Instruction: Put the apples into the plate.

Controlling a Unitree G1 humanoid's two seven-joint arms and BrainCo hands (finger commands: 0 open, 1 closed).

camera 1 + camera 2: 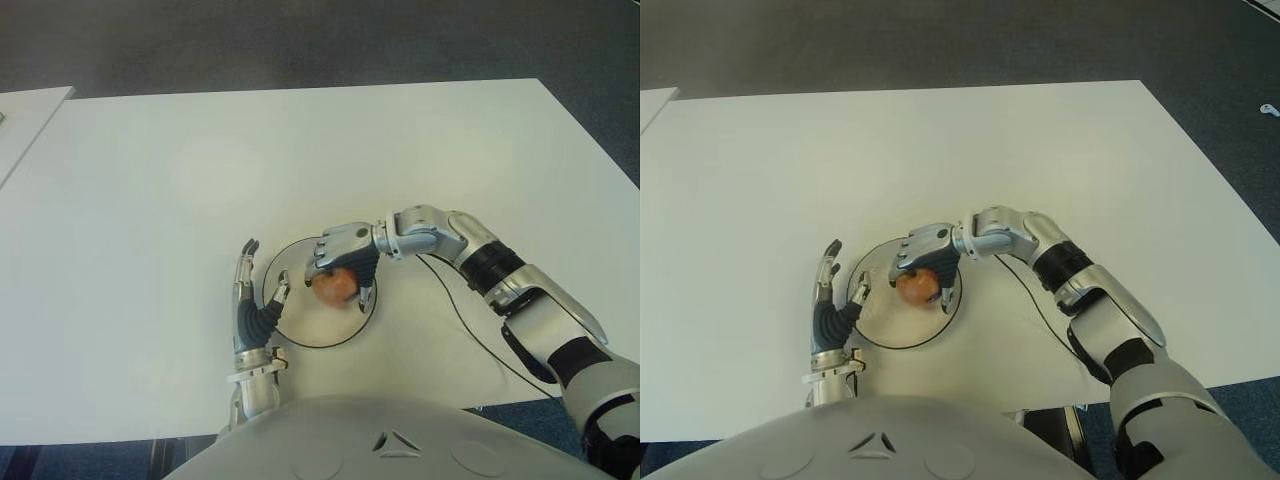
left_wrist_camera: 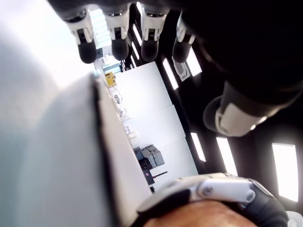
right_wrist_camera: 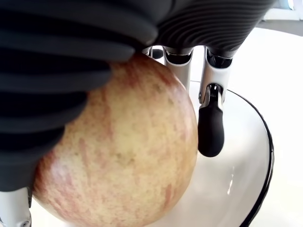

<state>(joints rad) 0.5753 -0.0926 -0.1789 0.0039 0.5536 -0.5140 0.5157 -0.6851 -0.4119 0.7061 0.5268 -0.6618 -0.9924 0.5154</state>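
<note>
One broad white tabletop carried everything, and near its front edge sat the plate, white with a thin dark rim. My right hand hung over the plate with its fingers curled down around the single apple I could see, which was inside the rim; I could not tell whether the fruit touched the dish or sat just above it. My left hand showed beside the plate on its left, fingers straight and slack, gripping nothing, thumb at the rim. I judged the apple firm and round, fairly weighty for its size, its waxy skin inclined to slip and its flesh to bruise. The widest girth seemed the best place to hold it, fingers spread on opposite sides, with moderate pressure.
</note>
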